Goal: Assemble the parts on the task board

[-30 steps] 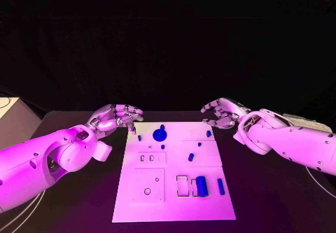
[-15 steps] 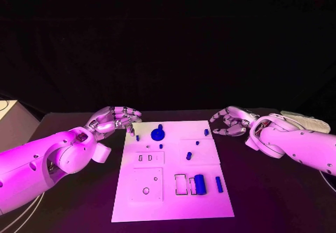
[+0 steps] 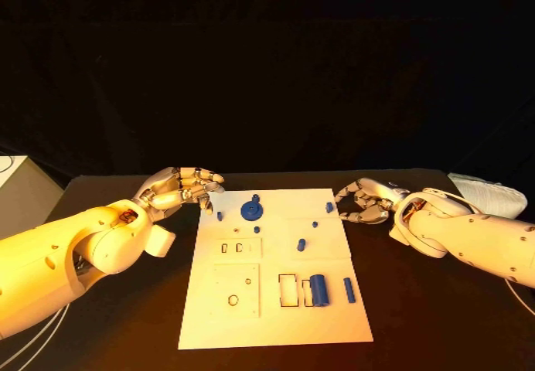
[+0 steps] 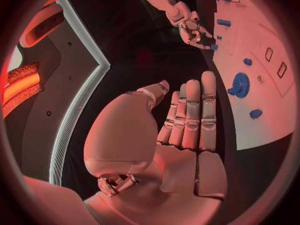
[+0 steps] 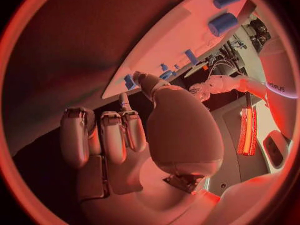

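The white task board [image 3: 273, 325] lies mid-table with blue parts on it: a round gear-like piece [image 3: 251, 209], several small pegs such as one [image 3: 301, 246] mid-board, a thick cylinder [image 3: 319, 290] and a thin bar [image 3: 349, 290]. My left hand [image 3: 184, 185] hovers at the board's far left corner, fingers part curled and together [image 4: 194, 110], holding nothing. My right hand [image 3: 362, 202] sits low at the far right edge, fingers curved and apart. Its thumb tip [image 5: 142, 79] is right beside a small blue peg [image 3: 330, 207], with no grip showing.
Empty rectangular slots [image 3: 290, 292] and small recesses [image 3: 234, 249] mark the board's near half. A pale bundle [image 3: 491, 195] lies at the table's far right, behind my right arm. A light box [image 3: 17, 193] stands off the left edge.
My right hand has come down and in toward the board's far right edge, ending beside the small peg. The left hand has hardly moved. The parts lie as before.
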Tool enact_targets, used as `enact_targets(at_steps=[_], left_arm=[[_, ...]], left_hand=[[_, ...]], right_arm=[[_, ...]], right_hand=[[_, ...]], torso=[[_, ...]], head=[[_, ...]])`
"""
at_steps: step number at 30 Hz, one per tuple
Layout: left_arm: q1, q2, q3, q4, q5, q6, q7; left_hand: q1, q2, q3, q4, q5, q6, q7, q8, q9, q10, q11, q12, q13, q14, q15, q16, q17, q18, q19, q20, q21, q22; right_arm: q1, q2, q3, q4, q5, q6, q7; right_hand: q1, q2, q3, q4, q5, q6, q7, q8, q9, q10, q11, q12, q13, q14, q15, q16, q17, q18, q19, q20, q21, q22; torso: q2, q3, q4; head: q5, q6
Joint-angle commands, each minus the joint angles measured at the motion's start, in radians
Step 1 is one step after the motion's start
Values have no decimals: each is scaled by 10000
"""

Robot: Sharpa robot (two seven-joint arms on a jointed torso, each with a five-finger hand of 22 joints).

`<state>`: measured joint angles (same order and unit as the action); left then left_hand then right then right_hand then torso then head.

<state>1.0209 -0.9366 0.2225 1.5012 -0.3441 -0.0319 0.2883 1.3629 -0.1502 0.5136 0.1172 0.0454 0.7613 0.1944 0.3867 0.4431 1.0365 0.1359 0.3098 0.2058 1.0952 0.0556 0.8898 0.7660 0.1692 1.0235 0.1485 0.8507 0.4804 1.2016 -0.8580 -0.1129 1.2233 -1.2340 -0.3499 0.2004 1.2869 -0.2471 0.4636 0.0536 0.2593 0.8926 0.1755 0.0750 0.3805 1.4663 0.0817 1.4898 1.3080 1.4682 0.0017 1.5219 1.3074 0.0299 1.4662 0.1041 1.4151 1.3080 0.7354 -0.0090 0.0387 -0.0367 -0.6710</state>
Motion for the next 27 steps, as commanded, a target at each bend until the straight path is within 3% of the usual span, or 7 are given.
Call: enact_targets(at_steps=[1,6,16,27], left_arm=[[-6,1,6,33,-32,199,118],[-5,-9,6,45,-33,201,107],[-3,-32,6,91,-34,230,77],[-3,-68,7,127,-35,237,58]], left_hand=[[-87,5,49,2,36,-71,190,-52,8,-90,-12,-39,-10,-20,12,-35,-11,147,-51,-24,-7,-5],[-76,12,59,-9,35,-72,190,-52,11,-91,-12,-38,-9,-7,10,-31,-8,148,-45,-24,0,-3],[-76,12,59,-9,35,-72,190,-52,11,-91,-12,-38,-9,-7,10,-31,-8,148,-45,-24,0,-3],[-75,15,65,-17,35,-76,194,-53,14,-95,-9,-38,-8,5,11,-29,-5,148,-40,-24,10,0]], right_arm=[[-18,81,10,-64,-153,-505,-218],[-53,241,11,-186,-104,-544,-286],[-129,582,11,-397,-76,-422,-355],[-149,869,11,-682,-74,-354,-391]], right_hand=[[-2,125,-53,11,47,-55,-3,-31,-6,221,63,17,1853,749,63,-31,1551,129,259,39,-26,1025],[-31,157,-58,36,60,-50,4,-28,-5,231,70,25,1861,749,67,-31,1551,126,267,41,-15,1037],[-68,194,-62,69,62,-45,12,-25,-5,231,77,25,1860,750,72,-32,1551,127,267,45,-20,1033],[-74,241,-47,82,40,-5,10,-4,3,247,76,40,1874,756,76,-21,1575,122,279,48,-2,1053]], torso=[[14,-12,16],[27,-15,2],[37,-15,47],[24,-4,12]], head=[[19,-16],[51,-29],[30,-83],[94,-138]])
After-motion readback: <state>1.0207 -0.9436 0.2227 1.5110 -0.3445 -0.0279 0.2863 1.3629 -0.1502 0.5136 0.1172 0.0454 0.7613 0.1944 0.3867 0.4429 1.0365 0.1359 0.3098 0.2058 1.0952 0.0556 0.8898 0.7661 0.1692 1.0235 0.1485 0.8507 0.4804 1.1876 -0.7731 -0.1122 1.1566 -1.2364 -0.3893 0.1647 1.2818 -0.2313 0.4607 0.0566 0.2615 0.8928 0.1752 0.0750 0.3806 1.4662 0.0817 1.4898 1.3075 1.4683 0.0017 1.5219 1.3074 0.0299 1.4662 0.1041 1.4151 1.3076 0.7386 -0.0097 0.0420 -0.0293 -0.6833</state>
